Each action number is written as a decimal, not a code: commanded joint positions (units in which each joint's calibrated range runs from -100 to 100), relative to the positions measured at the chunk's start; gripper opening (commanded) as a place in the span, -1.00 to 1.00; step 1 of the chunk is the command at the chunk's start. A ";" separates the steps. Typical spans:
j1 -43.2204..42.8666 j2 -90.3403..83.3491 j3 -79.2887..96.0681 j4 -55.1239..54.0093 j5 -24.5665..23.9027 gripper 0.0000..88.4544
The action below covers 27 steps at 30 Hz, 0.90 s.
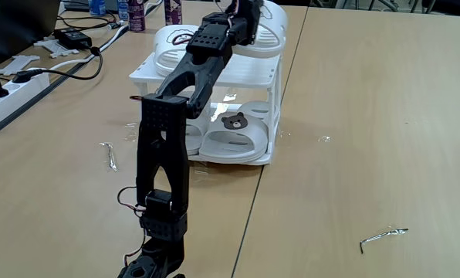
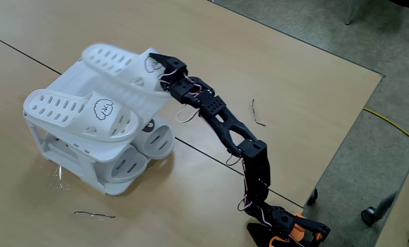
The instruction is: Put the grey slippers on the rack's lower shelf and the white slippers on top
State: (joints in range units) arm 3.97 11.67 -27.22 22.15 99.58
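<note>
Though partly masked by the black arm [image 1: 185,77] in a fixed view, two white slippers [image 2: 88,113] seen, one lying on the slatted top of the rack [image 2: 74,161], the other held up above it by the claw, dog faces up. Nearest one [image 2: 122,65] held right at the claw [image 2: 156,68], long axis running from the claw away toward the rack's far-left corner in that view, strap end at the claw, heel end farthest off. Second white slipper beside it, farther from the claw, roughly parallel, tilted a little over the rack's front edge.

Claw's fingertips hard to make out: hidden behind the arm's upper links in the other fixed view [image 1: 249,19], dark against the slipper's strap in this one; clamped on the slipper.

Below the claw, on the lower shelf [image 1: 238,158], grey slippers [image 1: 234,135] tucked in, one bear badge plain, the other slipper mostly covered by the arm and a rack post. In the second fixed view only rounded ends [image 2: 156,140] poking out under the top tier.

Farther out from the claw: wooden table [image 1: 369,116], a power strip [image 1: 14,85] with black cables [image 1: 79,58], bits of wire [image 1: 383,235] scattered on the tabletop, bottles [image 1: 137,11] cut off at the frame's top edge.
</note>
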 commanded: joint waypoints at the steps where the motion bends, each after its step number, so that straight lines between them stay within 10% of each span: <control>1: -1.01 5.28 -12.51 -0.83 0.42 -0.98; 27: -4.96 15.80 -12.88 -1.01 0.42 -0.98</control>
State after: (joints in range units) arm -2.55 26.60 -36.84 21.97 99.58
